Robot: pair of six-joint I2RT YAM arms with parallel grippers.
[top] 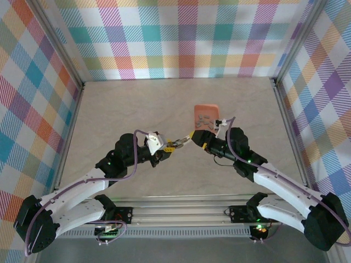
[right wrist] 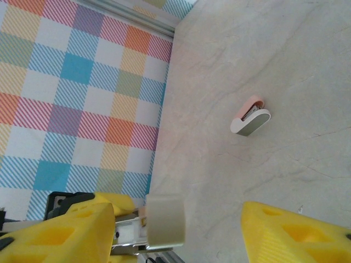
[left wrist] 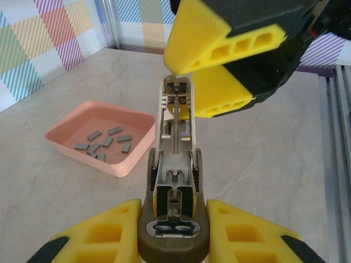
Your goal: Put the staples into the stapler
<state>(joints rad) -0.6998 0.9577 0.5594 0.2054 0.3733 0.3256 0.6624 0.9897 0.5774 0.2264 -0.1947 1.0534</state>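
My left gripper (left wrist: 173, 212) is shut on the hinge end of the stapler (left wrist: 175, 137), which points away from the camera with its top swung open and the spring and empty channel showing. In the top view the left gripper (top: 166, 147) holds the stapler (top: 180, 143) level above the table. The right gripper (top: 196, 138) meets it at the far end. In the right wrist view the right gripper (right wrist: 178, 219) is open, and the stapler's pale top (right wrist: 164, 219) sits beside its left finger. Several staples (left wrist: 104, 141) lie in the salmon-orange tray (left wrist: 118, 164).
The tray (top: 205, 107) lies just behind the right gripper, right of the table's middle. A white-and-pink mini stapler (right wrist: 250, 116) lies on the marbled table beyond the right gripper. Checked walls and metal rails close in the table.
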